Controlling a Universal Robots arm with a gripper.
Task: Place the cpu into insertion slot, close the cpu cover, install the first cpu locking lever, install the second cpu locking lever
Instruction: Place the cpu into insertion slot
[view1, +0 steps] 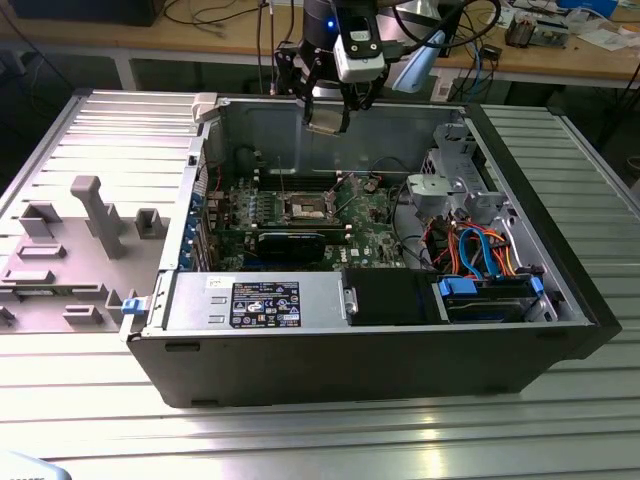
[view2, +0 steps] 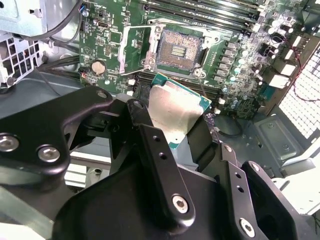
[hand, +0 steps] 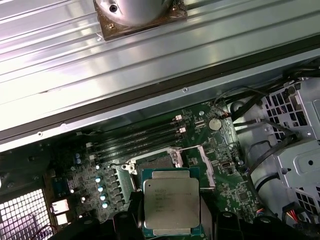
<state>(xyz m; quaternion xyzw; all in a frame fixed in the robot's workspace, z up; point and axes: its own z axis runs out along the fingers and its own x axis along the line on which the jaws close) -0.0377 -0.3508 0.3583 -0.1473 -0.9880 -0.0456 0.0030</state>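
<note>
Arm (view1: 356, 52) hanging high over computer case (view1: 350, 350), jaws clenched on cpu (view2: 172, 112), insertion slot (view2: 180, 50) bare below

The cpu (hand: 171, 202) top — dull grey metal; the insertion slot (view2: 179, 49) rim — shiny silver metal.

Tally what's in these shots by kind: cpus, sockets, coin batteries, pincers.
cpu: 1
socket: 1
coin battery: 1
pincer: 1
Total: 4
</note>
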